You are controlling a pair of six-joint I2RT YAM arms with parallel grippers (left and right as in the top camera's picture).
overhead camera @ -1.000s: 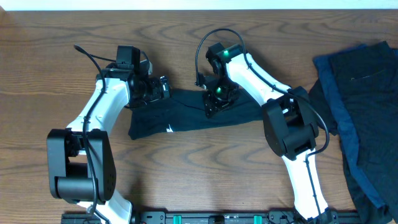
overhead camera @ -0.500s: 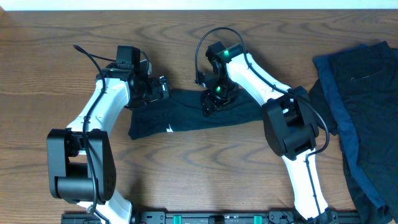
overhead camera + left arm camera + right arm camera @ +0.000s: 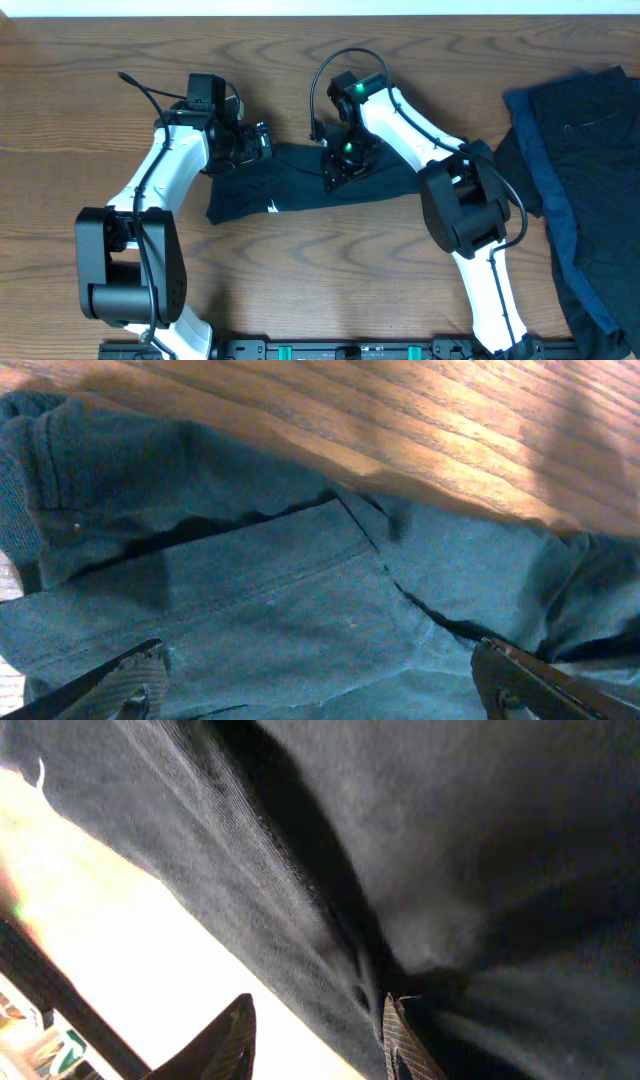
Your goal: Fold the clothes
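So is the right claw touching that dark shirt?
Cannot tell. In the right wrist view the right gripper hangs open at a fold of the T-shirt; neither contact nor gap shows plainly.

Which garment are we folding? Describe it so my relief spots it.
On the wooden table, look between the left gripper and right gripper. The dark T-shirt lies alone there, small white label showing; the other clothes are heaped at the right edge.

Place: looked like a robotics lab bench | Signs: a white-and-black left arm (image 3: 165, 172) and right arm (image 3: 415, 125) stood on a wood-grain table (image 3: 300, 290) | a black mounting rail (image 3: 330, 350) ran along its near edge | an exposed black cable (image 3: 340, 52) looped over the right arm
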